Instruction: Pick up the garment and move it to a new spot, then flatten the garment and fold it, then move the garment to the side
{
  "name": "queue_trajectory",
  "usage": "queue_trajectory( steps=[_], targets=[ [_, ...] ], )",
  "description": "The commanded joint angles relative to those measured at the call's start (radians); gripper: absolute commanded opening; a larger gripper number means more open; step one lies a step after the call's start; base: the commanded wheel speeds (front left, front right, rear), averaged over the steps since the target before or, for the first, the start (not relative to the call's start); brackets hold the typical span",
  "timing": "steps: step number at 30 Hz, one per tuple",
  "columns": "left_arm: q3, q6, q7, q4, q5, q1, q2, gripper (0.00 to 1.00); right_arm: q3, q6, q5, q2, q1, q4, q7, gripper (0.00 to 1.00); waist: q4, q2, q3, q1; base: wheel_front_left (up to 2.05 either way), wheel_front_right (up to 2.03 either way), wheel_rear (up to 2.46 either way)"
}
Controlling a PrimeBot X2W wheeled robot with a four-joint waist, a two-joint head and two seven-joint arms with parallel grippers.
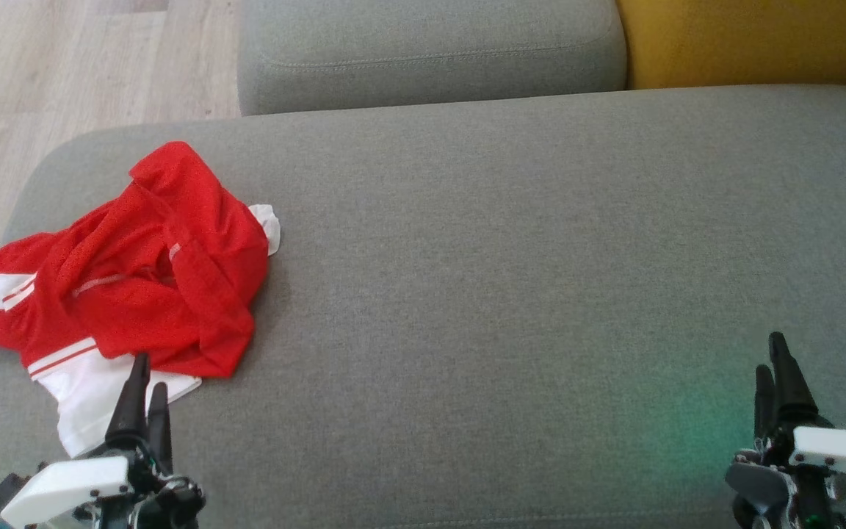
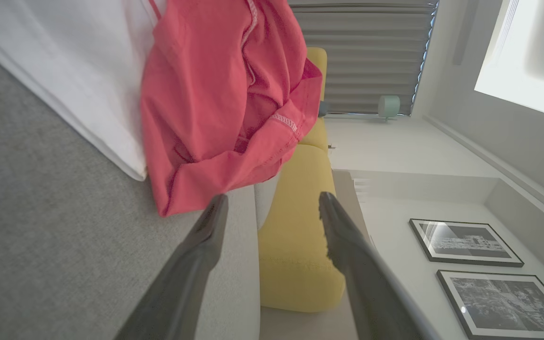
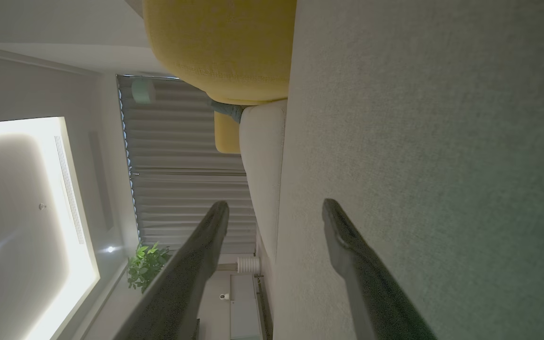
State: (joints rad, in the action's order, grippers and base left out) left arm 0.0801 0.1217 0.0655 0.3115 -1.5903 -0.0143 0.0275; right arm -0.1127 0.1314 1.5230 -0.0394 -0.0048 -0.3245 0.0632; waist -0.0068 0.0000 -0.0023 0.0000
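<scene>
The garment [image 1: 151,272] lies crumpled at the left end of the seat [image 1: 511,294], its red bulk on top and its white hem nearest the left gripper [image 1: 149,375]. That gripper hovers just beside the hem, fingers spread and empty. A good pick likely means reaching past the thin hem into the red bulk, so that the whole garment lifts. The right gripper [image 1: 769,355], also spread and empty, sits well apart over bare seat, which looks a fair new spot.
</scene>
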Motion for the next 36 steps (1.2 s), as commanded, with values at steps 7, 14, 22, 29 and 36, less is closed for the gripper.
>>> queue_trajectory(
  steps=[7,14,22,29,36],
  targets=[
    [0.021,0.003,-0.030,-0.073,0.077,0.061,0.011,1.00,0.012,0.000,-0.129,-0.005,-0.074,0.042,-0.030,1.00,-0.001,0.0000,-0.003,0.0000,0.00,0.00,0.00],
    [0.035,0.001,-0.047,-0.105,0.151,0.068,0.012,1.00,0.019,0.000,-0.235,-0.005,-0.089,0.054,-0.047,1.00,-0.002,0.0000,-0.004,0.0000,0.00,0.00,0.00],
    [0.016,-0.013,-0.071,-0.140,0.262,0.072,0.013,1.00,0.033,0.000,-0.383,-0.006,-0.100,0.074,-0.069,1.00,-0.004,0.0000,-0.004,0.0000,0.00,0.00,0.00],
    [-0.006,-0.030,-0.092,-0.184,0.395,0.073,0.014,1.00,0.060,0.000,-0.526,-0.006,-0.105,0.089,-0.087,1.00,-0.005,0.0000,-0.003,0.0000,0.00,0.00,0.00],
    [-0.037,-0.045,-0.113,-0.226,0.543,0.072,0.015,1.00,0.084,0.000,-0.674,-0.006,-0.104,0.093,-0.104,1.00,-0.005,0.0000,-0.001,0.0000,0.00,0.00,0.00]
  ],
)
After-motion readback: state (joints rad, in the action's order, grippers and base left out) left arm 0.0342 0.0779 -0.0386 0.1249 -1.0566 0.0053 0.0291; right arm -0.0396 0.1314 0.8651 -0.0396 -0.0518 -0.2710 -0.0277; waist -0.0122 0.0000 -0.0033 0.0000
